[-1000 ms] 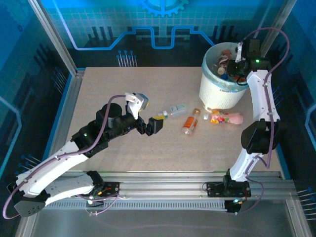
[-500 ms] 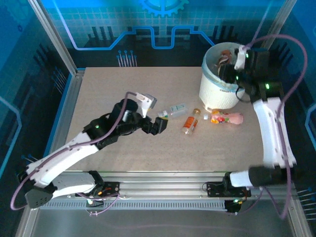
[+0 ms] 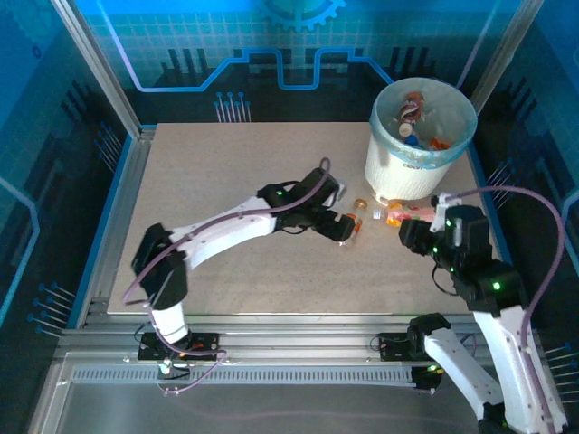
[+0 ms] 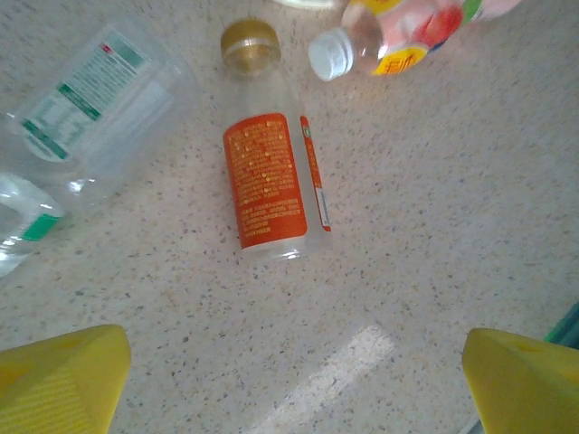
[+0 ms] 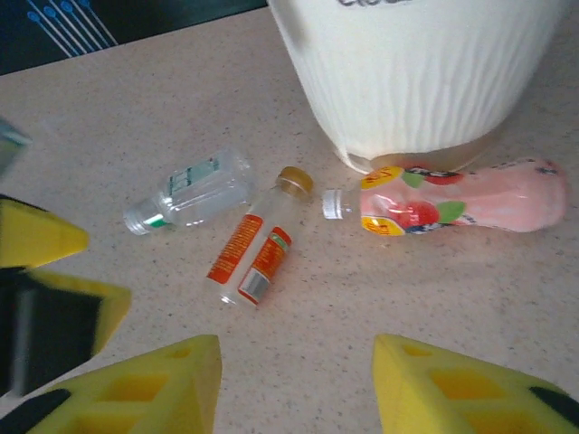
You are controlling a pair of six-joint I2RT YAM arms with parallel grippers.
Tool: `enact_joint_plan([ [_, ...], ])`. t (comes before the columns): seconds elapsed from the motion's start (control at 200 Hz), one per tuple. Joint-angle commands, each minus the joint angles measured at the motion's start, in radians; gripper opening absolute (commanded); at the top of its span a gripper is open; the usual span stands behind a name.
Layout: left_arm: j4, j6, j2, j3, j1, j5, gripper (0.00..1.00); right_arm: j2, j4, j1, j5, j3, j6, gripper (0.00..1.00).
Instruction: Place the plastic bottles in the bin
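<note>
Fingers wide, the left gripper point(image 4: 296, 357) hangs over the orange-labelled bottle point(image 4: 271, 181), seemingly about to drop and close; the right gripper point(image 5: 297, 362) stands part-open, empty.

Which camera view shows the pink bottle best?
Right wrist: the pink bottle lies whole beside the bin. Left wrist catches its cap end at the frame's top; top external shows it small and partly covered.

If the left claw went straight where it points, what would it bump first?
Probably the orange-label bottle, lying on its side straight ahead of the open left claw. Depth is unclear, so it could touch the table just before it.
</note>
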Motion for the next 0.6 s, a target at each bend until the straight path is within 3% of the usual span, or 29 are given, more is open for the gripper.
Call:
enact_joint_plan([
  [0.0,-0.089,-0.011,0.102,0.081,-0.01,-0.018,0.95,-0.106,-0.046,0.01,0.128,-0.01,-0.006,0.5],
  [0.19,-0.08,-0.027,0.236,0.148,-0.01,-0.029,0.92,-0.2,-0.039,0.01,0.178,-0.005,-0.022,0.51],
  [0.595,-0.156,-0.014,0.458,0.369,-0.023,0.022,0.87,-0.241,-0.044,0.01,0.136,-0.086,-0.015,0.51],
])
